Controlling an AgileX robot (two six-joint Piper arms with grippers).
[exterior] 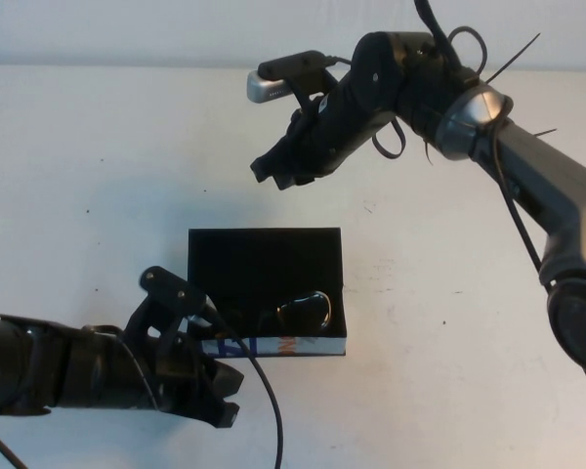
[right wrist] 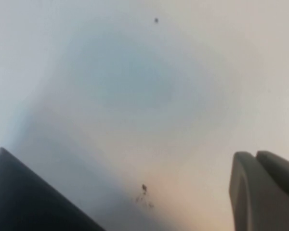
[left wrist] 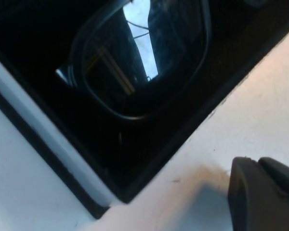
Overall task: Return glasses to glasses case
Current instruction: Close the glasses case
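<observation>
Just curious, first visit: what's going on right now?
Left gripper low beside glasses case. Right gripper raised beyond it, holding nothing. Glasses inside open case. Nothing blocking.

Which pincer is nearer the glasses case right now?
The left pincer, low beside the glasses case's printed front strip. The right pincer hangs beyond the case's far edge, clearly apart.
</observation>
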